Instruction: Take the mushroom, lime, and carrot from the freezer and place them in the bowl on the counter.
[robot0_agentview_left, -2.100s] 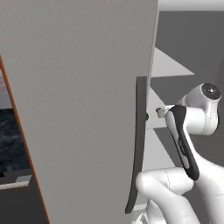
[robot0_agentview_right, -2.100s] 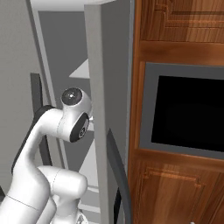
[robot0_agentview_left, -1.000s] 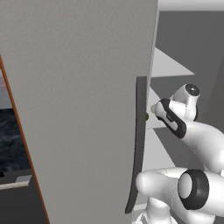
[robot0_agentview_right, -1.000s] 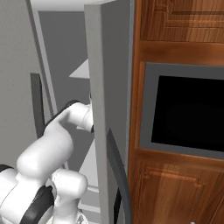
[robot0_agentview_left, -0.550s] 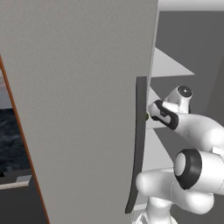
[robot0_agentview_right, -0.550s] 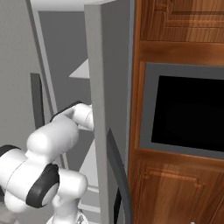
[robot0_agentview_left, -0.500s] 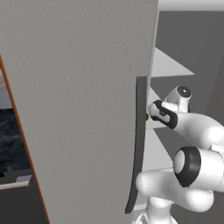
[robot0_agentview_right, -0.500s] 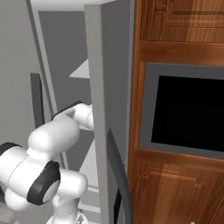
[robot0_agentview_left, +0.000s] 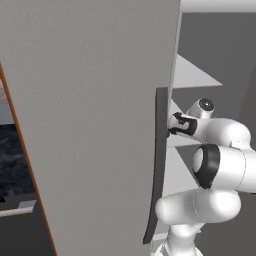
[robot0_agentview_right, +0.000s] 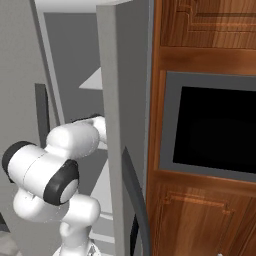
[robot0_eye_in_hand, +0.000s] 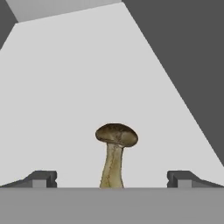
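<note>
Jaws spread wide, fingertips (robot0_eye_in_hand: 42, 178) flanking the lying mushroom (robot0_eye_in_hand: 115, 153) without touching, stem base cut off at the near edge, freezer (robot0_agentview_left: 95, 125) door hiding the hand from the left

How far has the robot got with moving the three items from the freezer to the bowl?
Done: the freezer door stands open and the arm reaches inside. In hand: the open gripper lines up on the mushroom, which lies on a white shelf between the fingertips, not yet gripped. Left: grasping and carrying the mushroom, then the lime and carrot.
</note>
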